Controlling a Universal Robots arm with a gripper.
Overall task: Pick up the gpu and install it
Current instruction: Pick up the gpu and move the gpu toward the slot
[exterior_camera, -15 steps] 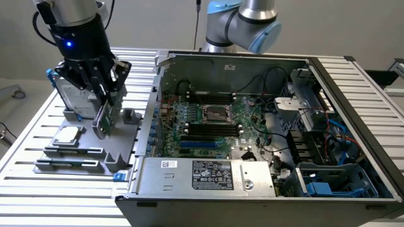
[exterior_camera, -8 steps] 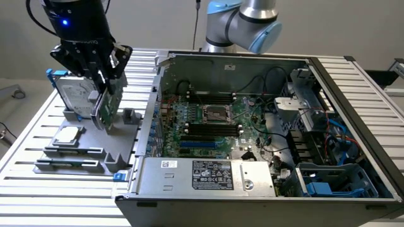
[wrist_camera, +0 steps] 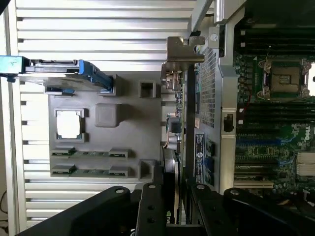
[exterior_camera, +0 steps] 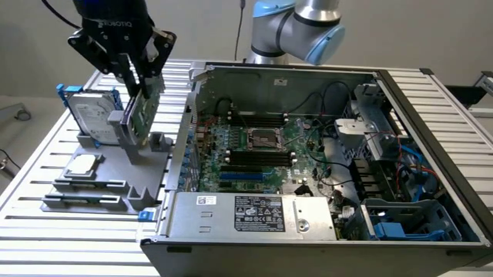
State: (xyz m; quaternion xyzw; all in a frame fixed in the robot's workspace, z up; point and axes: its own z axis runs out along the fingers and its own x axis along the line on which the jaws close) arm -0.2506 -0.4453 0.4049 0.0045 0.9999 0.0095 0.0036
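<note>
Green gpu hangs edge-on, fingers clamped on its top edge — open case lies at 3 o'clock.

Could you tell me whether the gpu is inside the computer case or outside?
Outside: the gpu stands on edge in the gripper, at the grey holder beside the case.

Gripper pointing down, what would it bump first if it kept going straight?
Likely the grey holder right beneath it, though depth is unclear. The gripper grips the graphics card, whose lower edge would touch first.
</note>
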